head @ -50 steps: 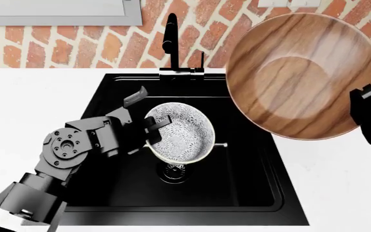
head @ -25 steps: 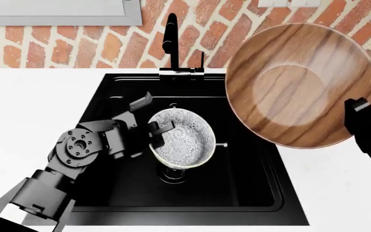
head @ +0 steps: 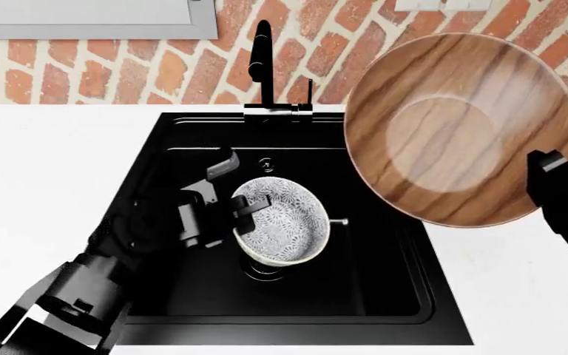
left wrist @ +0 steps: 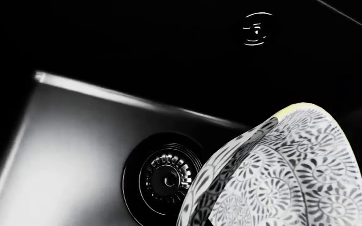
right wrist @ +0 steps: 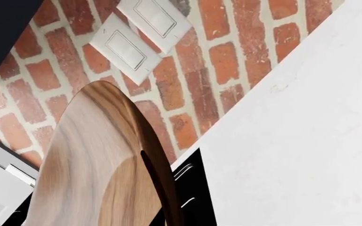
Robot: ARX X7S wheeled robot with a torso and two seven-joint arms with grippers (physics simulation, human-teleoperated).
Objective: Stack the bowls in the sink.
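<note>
The white bowl with grey floral pattern (head: 282, 220) hangs low inside the black sink (head: 373, 281), just above the drain (head: 262, 269). My left gripper (head: 237, 211) is shut on its left rim, and the bowl's opening faces mostly up. In the left wrist view the floral bowl (left wrist: 294, 174) fills the corner beside the metal drain (left wrist: 165, 176). The wide brown wood-grain bowl (head: 461, 129) is held high over the sink's right edge, tilted toward the camera. My right gripper (head: 550, 171) is shut on its lower right rim. The right wrist view shows the wood bowl (right wrist: 86, 160) edge-on.
A tall black faucet (head: 261, 52) stands behind the sink against the brick wall. An overflow hole (left wrist: 257, 29) sits in the sink's back wall. White countertop (head: 57, 170) flanks the basin on both sides. Wall switch plates (right wrist: 140, 37) are above the counter on the right.
My left arm has lowered the floral bowl deeper into the sink and turned it more level. The wood bowl shifted slightly at first, then stayed put.
</note>
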